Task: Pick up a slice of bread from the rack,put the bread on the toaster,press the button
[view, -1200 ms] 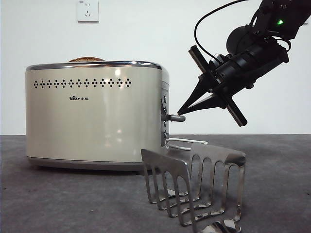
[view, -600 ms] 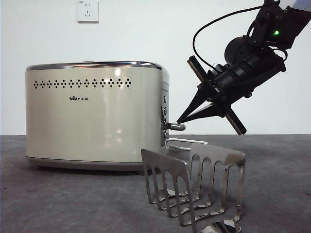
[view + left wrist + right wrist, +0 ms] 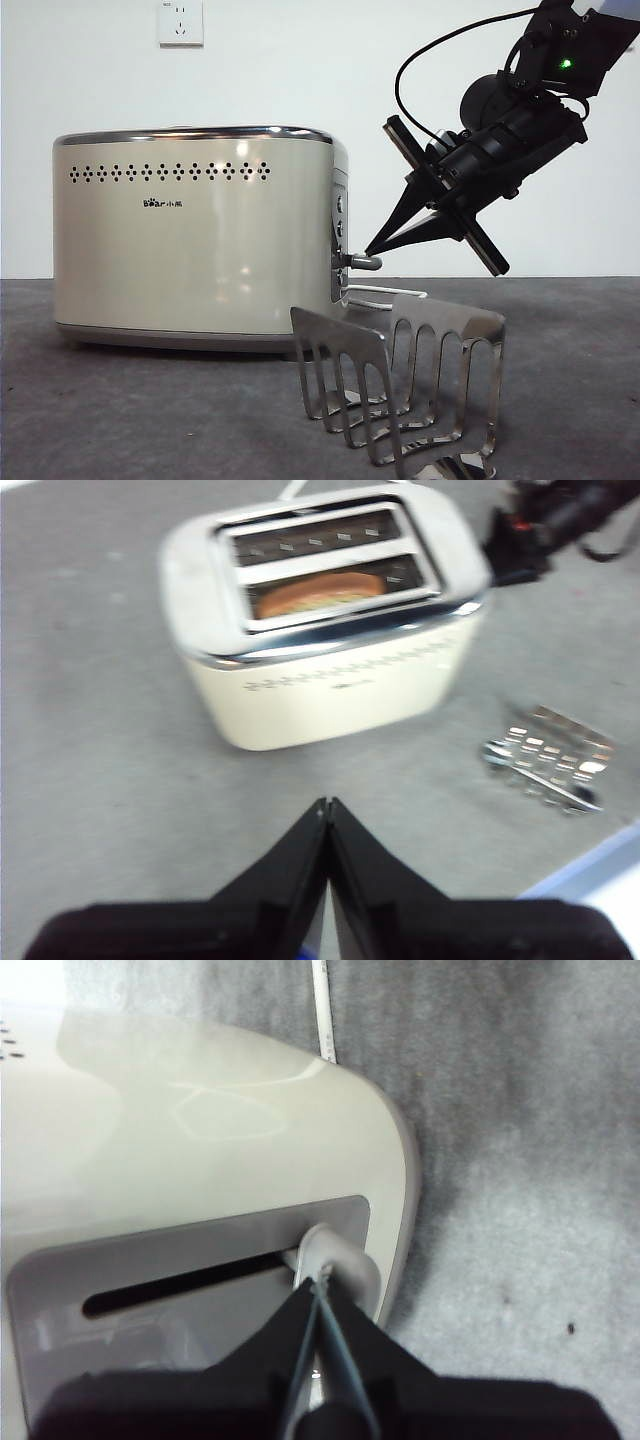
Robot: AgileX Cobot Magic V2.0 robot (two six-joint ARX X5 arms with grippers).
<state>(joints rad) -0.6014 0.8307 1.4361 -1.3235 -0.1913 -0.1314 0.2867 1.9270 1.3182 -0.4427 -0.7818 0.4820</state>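
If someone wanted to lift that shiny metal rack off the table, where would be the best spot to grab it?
Probably by one arched divider at the top of the rack, coming straight down from above. The dividers stand upright with open slots between them, so one gripper finger could slip into a slot on each side of a thin plate. The toaster stands behind, leaving the top free.

The narrow end panel of the toaster (image 3: 195, 235) is occupied by the right gripper (image 3: 372, 242), whose closed jaws are set on the button (image 3: 362, 262), so that side is blocked from above and from the right. The rack (image 3: 405, 385) is found in front of that corner, apart from the toaster, and low passage there is barred. Open table (image 3: 150, 410) is seen before the long vented side. One slot is filled by the slice of bread (image 3: 320, 593); the other is left free. The left gripper (image 3: 327, 815) is held well clear, jaws together.
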